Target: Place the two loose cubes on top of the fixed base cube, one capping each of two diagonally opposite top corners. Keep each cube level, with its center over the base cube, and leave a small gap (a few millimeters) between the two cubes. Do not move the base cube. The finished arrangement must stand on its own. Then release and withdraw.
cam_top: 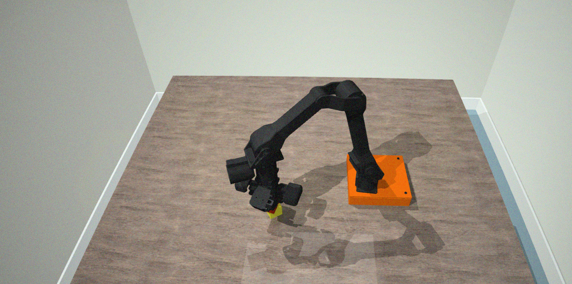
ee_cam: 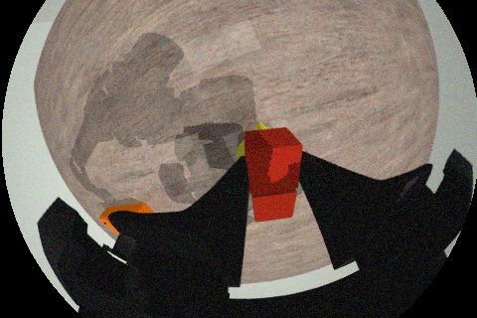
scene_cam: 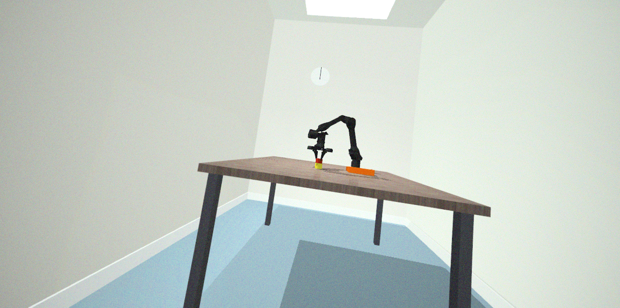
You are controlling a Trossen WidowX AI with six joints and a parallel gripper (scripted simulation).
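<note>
While my pincer (cam_top: 272, 209) (scene_cam: 318, 159) (ee_cam: 270, 159) grips one red cube (cam_top: 272, 211) (scene_cam: 318, 161) (ee_cam: 267, 159), the yellow cube (cam_top: 275, 214) (scene_cam: 318, 166) (ee_cam: 240, 150) sits lower. Both are well apart from the surface's (cam_top: 179, 142) (scene_cam: 260, 170) (ee_cam: 348, 60) far edge

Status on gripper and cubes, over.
Gripper shut on red cube. Second red cube beside it, low. Yellow base cube beneath. No obstruction seen; contact unclear.

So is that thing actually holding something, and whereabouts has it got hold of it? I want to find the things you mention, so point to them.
Yes, a red cube (ee_cam: 263, 164): the jaws pinch it by two opposite sides, left and right in the wrist view. How high up those sides they grip can't be told.
</note>
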